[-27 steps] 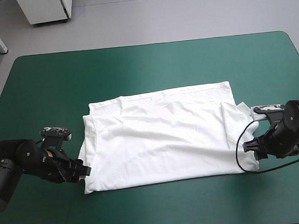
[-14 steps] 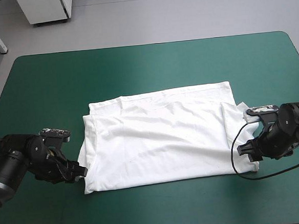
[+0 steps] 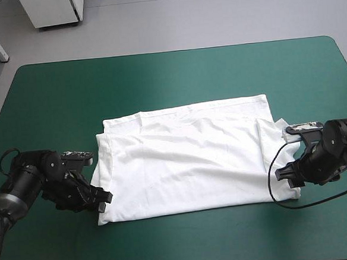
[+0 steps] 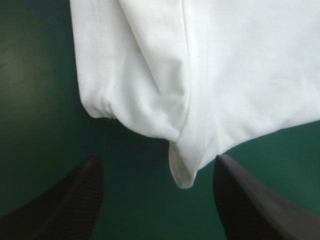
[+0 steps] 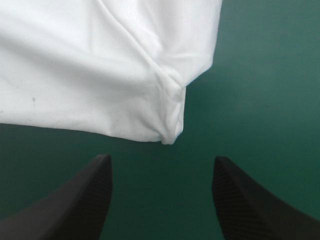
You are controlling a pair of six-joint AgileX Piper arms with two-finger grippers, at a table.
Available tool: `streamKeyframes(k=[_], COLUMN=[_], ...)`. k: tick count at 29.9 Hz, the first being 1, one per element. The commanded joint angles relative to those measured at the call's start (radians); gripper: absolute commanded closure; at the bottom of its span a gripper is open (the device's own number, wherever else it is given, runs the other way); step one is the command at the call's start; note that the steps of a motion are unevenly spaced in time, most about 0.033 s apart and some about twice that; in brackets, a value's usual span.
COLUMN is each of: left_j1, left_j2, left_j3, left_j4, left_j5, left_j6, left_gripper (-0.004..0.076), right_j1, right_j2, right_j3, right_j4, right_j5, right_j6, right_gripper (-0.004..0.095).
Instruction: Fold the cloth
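One white T-shirt (image 3: pixel 187 159) lies flat in layers on teal-green cover (image 3: pixel 158 77), nearer cover's near edge than far. Left gripper (image 3: pixel 104 198) low at T-shirt's near left corner, black fingers (image 4: pixel 75 200) standing apart, corner tip just ahead between them, nothing held. Right gripper (image 3: pixel 289 176) at T-shirt's near right corner, likewise spread wide and empty, with corner just ahead.

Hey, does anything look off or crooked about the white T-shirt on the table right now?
Slightly. The T-shirt lies folded, but its layers don't line up: an under layer pokes out beyond the top layer at both side edges. Nothing looks torn.
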Motion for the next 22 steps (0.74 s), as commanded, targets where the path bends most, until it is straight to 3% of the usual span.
streamKeyframes(k=[1,13,22], left_j1=[-0.002,-0.002,-0.002], left_j2=[0.006,0.072,0.136], left_j3=[0.012,0.055,0.055], left_j4=[-0.040,-0.080,-0.149], left_j5=[-0.021,-0.110,-0.144], left_j6=[0.005,0.035,0.079], left_gripper=[0.0267,0.0273,0.0372], right_j1=[0.005,0.005,0.005], right_j2=[-0.023,0.032,0.044], right_j3=[-0.013,-0.003,-0.003], right_j4=[0.003,-0.004,-0.004], right_j5=[-0.013,-0.026,-0.029], right_j6=[-0.011,-0.011,-0.011], right_gripper=[0.0343,0.0343,0.0343])
